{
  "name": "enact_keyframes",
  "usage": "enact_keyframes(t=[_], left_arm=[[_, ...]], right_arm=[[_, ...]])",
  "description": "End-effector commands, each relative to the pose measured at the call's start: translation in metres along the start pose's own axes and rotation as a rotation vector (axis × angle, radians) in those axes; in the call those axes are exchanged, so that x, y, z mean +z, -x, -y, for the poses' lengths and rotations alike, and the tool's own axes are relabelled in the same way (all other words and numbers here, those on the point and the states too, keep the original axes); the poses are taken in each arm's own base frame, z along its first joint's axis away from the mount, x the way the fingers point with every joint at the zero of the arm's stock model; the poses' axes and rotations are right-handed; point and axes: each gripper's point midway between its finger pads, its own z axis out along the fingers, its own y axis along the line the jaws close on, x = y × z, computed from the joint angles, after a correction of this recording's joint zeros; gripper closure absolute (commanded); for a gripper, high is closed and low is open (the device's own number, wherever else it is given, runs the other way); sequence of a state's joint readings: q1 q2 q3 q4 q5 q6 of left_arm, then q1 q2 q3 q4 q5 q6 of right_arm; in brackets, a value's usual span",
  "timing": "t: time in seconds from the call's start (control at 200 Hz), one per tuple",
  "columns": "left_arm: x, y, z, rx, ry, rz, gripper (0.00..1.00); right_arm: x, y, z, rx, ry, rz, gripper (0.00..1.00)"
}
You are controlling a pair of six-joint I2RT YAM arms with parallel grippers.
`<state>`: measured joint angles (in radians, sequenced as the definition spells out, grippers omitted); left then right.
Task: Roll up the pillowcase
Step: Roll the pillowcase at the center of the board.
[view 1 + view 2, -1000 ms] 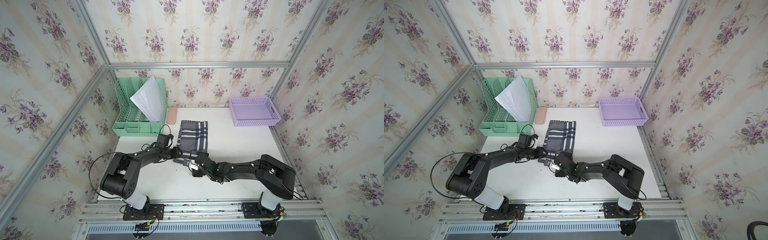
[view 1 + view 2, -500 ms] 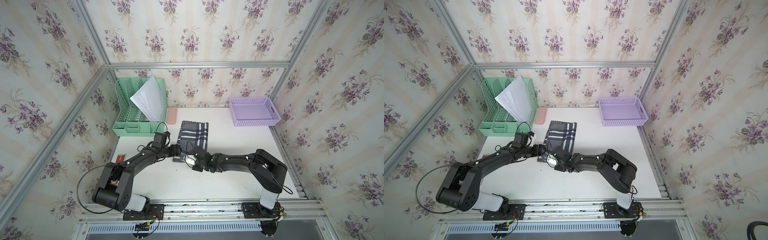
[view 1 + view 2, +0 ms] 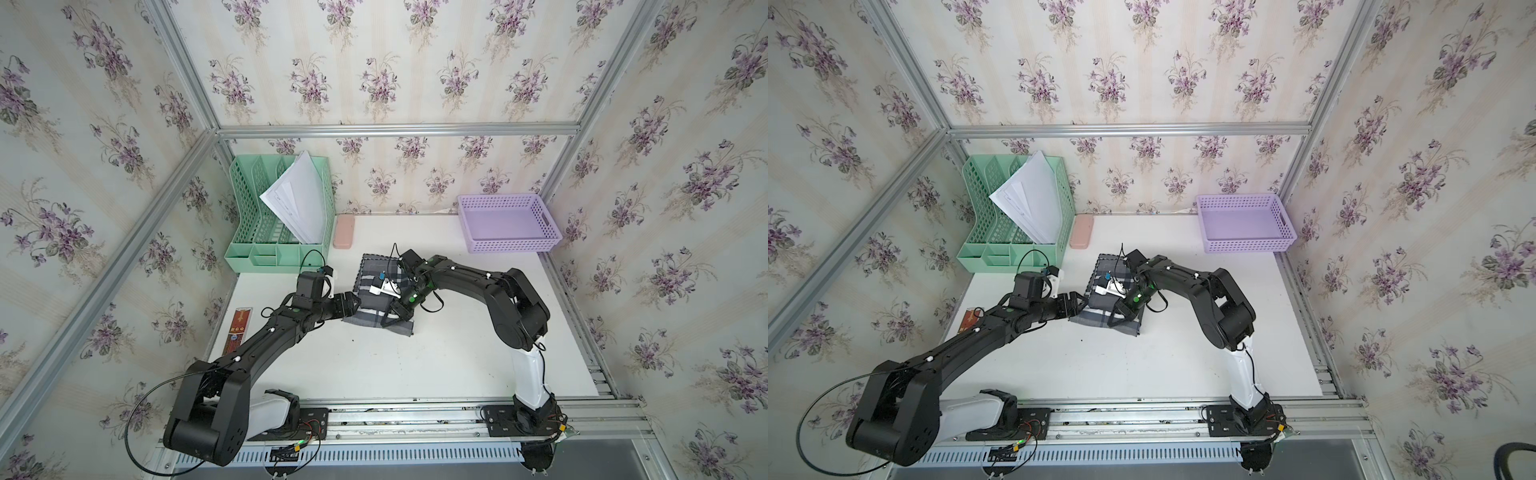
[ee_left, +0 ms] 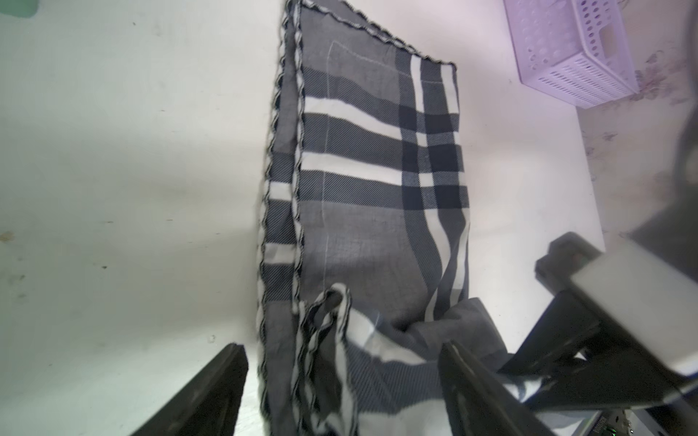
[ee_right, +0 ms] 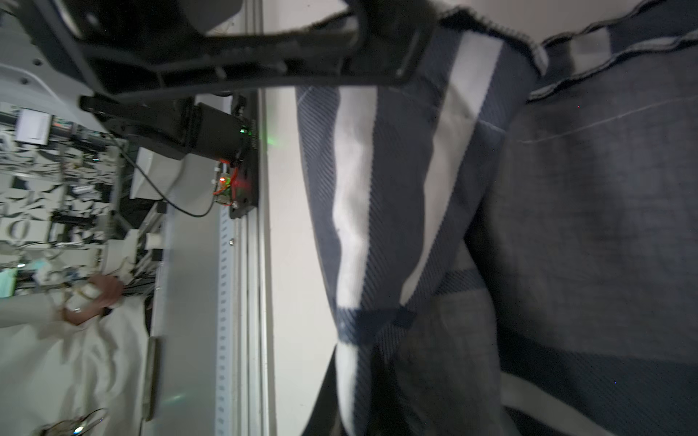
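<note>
The pillowcase (image 3: 372,318) (image 3: 1100,316) is lying just below the centre of both top views on the white table (image 3: 374,374), folded into a narrow plaid strip. Its far end is lying flat, and its near end is bunching up off the surface. The left gripper (image 3: 354,300) (image 4: 340,362) is reaching in from the left side of the frame at the strip's near left edge. In the left wrist view its jaws are standing wide apart, straddling the scalloped edge and gripping nothing. The right gripper (image 3: 392,319) (image 3: 1119,318) is coming down over the strip from the right with its jaws closed. In the right wrist view the pillowcase (image 5: 415,188) is gathering into a pinched fold towards the bottom of that frame, so this tool is holding the cloth's raised near end, although the fingertips themselves are not showing clearly. In the upper left of the table a green desk organiser (image 3: 249,249) is standing against the back wall, with a sheaf of white papers (image 3: 297,199) leaning in its right-hand slot. The small front compartments look empty. A pink flat case (image 3: 344,232) is lying just beside the organiser's right wall. At upper right a lilac perforated basket (image 3: 511,246) is sitting near the back wall, well apart from the cloth, with its floor showing from wall to wall. A red-brown strip (image 3: 239,332) is lying along the table's left edge.
</note>
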<state>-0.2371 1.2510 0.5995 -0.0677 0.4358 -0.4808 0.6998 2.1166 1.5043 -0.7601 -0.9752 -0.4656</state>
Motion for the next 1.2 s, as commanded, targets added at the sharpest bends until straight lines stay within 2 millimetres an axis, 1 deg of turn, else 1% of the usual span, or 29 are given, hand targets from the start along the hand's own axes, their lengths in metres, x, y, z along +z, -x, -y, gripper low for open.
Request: enact_keyframes(t=[0.0, 0.105, 0.225, 0.265, 0.415, 0.435, 0.47, 0.534, 0.574, 0.629, 0.664, 0.719, 0.754, 0.844, 0.864, 0.879, 0.884, 0.894, 0.939, 0.944, 0.949, 0.959, 0.994, 1.029, 1.054, 1.094, 1.109, 1.149, 1.194], left_arm=[[0.000, 0.008, 0.015, 0.048, -0.084, 0.031, 0.15], [0.010, 0.004, 0.012, 0.045, -0.090, 0.011, 0.14], [0.025, -0.009, 0.001, 0.024, -0.081, -0.030, 0.14], [0.029, -0.012, 0.000, 0.022, -0.081, -0.037, 0.14], [0.033, -0.016, -0.006, 0.033, -0.065, -0.039, 0.14], [0.039, -0.022, -0.012, 0.022, -0.055, -0.065, 0.15], [0.042, -0.024, -0.013, 0.019, -0.058, -0.072, 0.16], [0.047, -0.026, -0.014, 0.015, -0.061, -0.081, 0.23], [0.050, -0.028, -0.016, 0.013, -0.056, -0.087, 0.29], [0.054, -0.032, -0.022, 0.003, -0.035, -0.099, 0.35], [0.055, -0.033, -0.026, -0.005, -0.015, -0.107, 0.42], [0.057, -0.035, -0.032, -0.017, 0.021, -0.121, 0.44], [0.058, -0.036, -0.036, -0.023, 0.040, -0.129, 0.49], [0.058, -0.036, -0.039, -0.033, 0.067, -0.149, 0.49], [0.058, -0.036, -0.039, -0.034, 0.072, -0.154, 0.50], [0.058, -0.036, -0.040, -0.036, 0.077, -0.156, 0.50], [0.058, -0.036, -0.040, -0.037, 0.078, -0.157, 0.50], [0.058, -0.036, -0.041, -0.038, 0.082, -0.162, 0.50], [0.057, -0.036, -0.042, -0.043, 0.098, -0.174, 0.51], [0.057, -0.036, -0.042, -0.044, 0.100, -0.176, 0.51], [0.057, -0.036, -0.043, -0.044, 0.103, -0.177, 0.51], [0.057, -0.036, -0.043, -0.045, 0.107, -0.178, 0.51], [0.057, -0.036, -0.044, -0.050, 0.115, -0.189, 0.52], [0.057, -0.035, -0.043, -0.050, 0.112, -0.193, 0.52], [0.057, -0.035, -0.042, -0.053, 0.112, -0.198, 0.52], [0.057, -0.034, -0.042, -0.057, 0.116, -0.201, 0.52], [0.057, -0.033, -0.041, -0.057, 0.114, -0.202, 0.52], [0.057, -0.031, -0.040, -0.061, 0.116, -0.205, 0.51], [0.057, -0.030, -0.041, -0.063, 0.125, -0.212, 0.51]], right_arm=[[0.001, -0.011, -0.020, 0.129, 0.178, -0.021, 1.00], [0.001, -0.009, -0.003, 0.193, 0.219, 0.018, 1.00], [-0.005, -0.001, 0.029, 0.309, 0.198, 0.079, 1.00], [-0.007, 0.001, 0.036, 0.333, 0.195, 0.092, 1.00], [-0.009, 0.002, 0.058, 0.424, 0.185, 0.113, 0.99], [-0.007, 0.001, 0.062, 0.438, 0.180, 0.110, 0.99], [-0.006, -0.001, 0.069, 0.461, 0.163, 0.104, 0.97], [-0.002, -0.004, 0.080, 0.495, 0.136, 0.093, 0.93], [-0.002, -0.004, 0.083, 0.501, 0.131, 0.096, 0.90], [-0.003, -0.001, 0.087, 0.501, 0.102, 0.103, 0.84], [-0.005, 0.003, 0.087, 0.492, 0.082, 0.113, 0.80], [-0.012, 0.009, 0.087, 0.459, 0.036, 0.131, 0.72], [-0.018, 0.014, 0.086, 0.429, -0.006, 0.144, 0.63], [-0.041, 0.026, 0.088, 0.323, -0.205, 0.187, 0.39], [-0.047, 0.029, 0.087, 0.285, -0.261, 0.201, 0.35], [-0.050, 0.033, 0.081, 0.247, -0.288, 0.214, 0.32], [-0.053, 0.032, 0.084, 0.241, -0.320, 0.215, 0.31], [-0.055, 0.036, 0.079, 0.210, -0.336, 0.226, 0.29], [-0.068, 0.043, 0.072, 0.104, -0.498, 0.262, 0.22], [-0.073, 0.047, 0.074, 0.088, -0.543, 0.269, 0.22], [-0.070, 0.044, 0.072, 0.078, -0.541, 0.267, 0.21], [-0.078, 0.050, 0.070, 0.043, -0.601, 0.284, 0.20], [-0.085, 0.056, 0.058, -0.078, -0.736, 0.307, 0.15], [-0.093, 0.057, 0.052, -0.187, -0.904, 0.331, 0.09], [-0.094, 0.057, 0.042, -0.274, -1.001, 0.345, 0.05], [-0.092, 0.051, 0.029, -0.402, -1.114, 0.346, 0.03], [-0.088, 0.048, 0.025, -0.456, -1.152, 0.335, 0.01], [-0.079, 0.041, 0.011, -0.592, -1.250, 0.318, 0.00], [-0.062, 0.028, -0.006, -0.768, -1.314, 0.280, 0.00]])
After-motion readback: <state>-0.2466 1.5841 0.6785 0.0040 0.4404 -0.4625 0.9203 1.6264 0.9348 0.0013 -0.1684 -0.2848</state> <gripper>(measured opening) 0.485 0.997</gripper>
